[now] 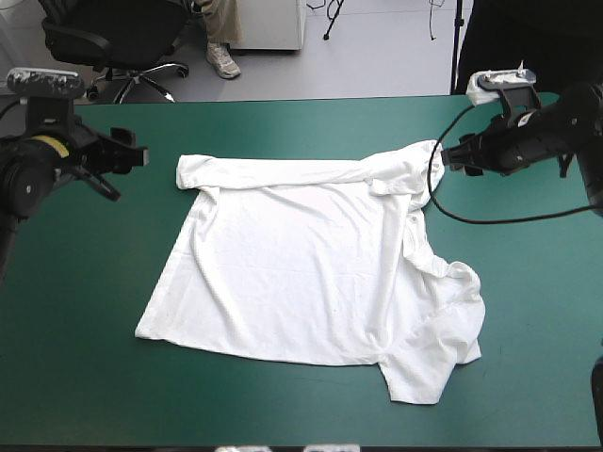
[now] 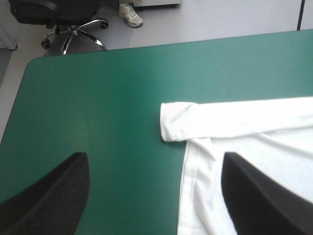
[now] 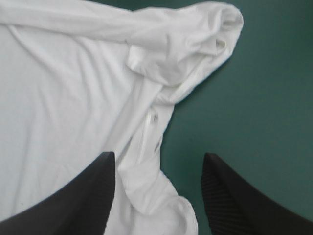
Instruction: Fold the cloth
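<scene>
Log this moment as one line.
T-shirt: spread out, right side rumpled | left gripper: open, by far left sleeve | right gripper: open, over far right corner

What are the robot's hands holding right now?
Nothing. The left gripper and the right gripper are both open, near the far corners of the T-shirt.

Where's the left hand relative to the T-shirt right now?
High view: the left hand is open over the table's left side, just short of the T-shirt's far-left sleeve end, not touching it.

A lab or office: black swivel chair [image 1: 104, 33] on grey floor [image 1: 377, 66] beyond the teal-green table [image 1: 283, 127]
</scene>
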Controlling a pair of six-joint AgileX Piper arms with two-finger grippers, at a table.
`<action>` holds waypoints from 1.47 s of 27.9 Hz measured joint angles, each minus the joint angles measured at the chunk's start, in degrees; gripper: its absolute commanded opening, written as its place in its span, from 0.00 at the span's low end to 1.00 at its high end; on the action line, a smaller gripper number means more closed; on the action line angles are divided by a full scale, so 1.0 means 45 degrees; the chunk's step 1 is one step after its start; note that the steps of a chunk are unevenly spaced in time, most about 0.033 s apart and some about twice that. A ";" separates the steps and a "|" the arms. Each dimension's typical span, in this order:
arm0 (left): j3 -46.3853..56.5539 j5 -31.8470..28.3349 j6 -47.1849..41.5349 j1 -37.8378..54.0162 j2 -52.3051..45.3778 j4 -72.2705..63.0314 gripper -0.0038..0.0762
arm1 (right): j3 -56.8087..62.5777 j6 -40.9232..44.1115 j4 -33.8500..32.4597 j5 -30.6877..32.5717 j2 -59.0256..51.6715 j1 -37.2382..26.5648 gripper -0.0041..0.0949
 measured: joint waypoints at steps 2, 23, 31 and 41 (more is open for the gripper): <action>0.1023 0.0000 0.0025 -0.0057 -0.0828 0.0014 0.72 | 0.1036 0.0000 -0.0244 -0.0071 -0.0576 0.0000 0.55; 0.4030 -0.0400 -0.0382 -0.0345 -0.2059 0.0003 0.72 | 0.4226 -0.0999 -0.1521 -0.1000 0.1241 0.1664 0.62; 0.4030 -0.0346 -0.0382 -0.0345 -0.2046 0.0003 0.72 | 0.5018 0.0391 -0.2577 -0.0791 0.1626 0.1678 0.62; 0.4030 -0.0293 -0.0387 -0.0345 -0.2046 0.0003 0.72 | 0.7435 0.2222 -0.2932 -0.3357 0.1877 0.1678 0.60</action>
